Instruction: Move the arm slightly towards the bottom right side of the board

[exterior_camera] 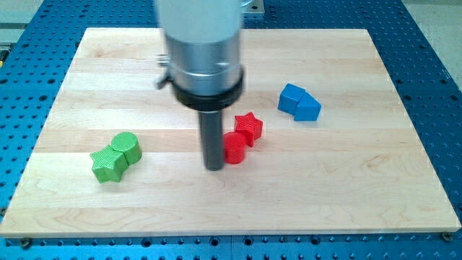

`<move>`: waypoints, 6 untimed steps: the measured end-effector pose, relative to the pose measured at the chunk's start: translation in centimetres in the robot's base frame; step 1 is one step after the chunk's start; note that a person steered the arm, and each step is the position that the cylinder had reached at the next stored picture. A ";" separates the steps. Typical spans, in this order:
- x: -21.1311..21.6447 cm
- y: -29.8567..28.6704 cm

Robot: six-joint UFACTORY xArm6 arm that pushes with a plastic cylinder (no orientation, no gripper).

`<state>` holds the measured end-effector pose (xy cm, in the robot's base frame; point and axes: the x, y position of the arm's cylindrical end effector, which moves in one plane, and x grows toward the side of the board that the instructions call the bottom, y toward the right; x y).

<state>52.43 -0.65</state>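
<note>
My tip (214, 167) rests on the wooden board (346, 188) near its middle, touching or almost touching the left side of a red cylinder block (235, 147). A red star block (249, 127) sits just up and right of that cylinder, against it. Two blue blocks stand together at the view's right: a blue cube-like block (291, 98) and a blue wedge-shaped block (308, 108). At the view's left a green star block (108, 163) lies against a green cylinder block (127, 147). The arm's grey body (202, 50) hides part of the board's top middle.
The board lies on a blue perforated table (433, 87) that surrounds it on all sides. The board's bottom edge (231, 232) runs near the view's bottom.
</note>
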 end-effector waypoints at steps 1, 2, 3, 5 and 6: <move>0.0 1.7; 0.4 1.7; 4.4 5.0; 3.0 19.8; 2.8 20.1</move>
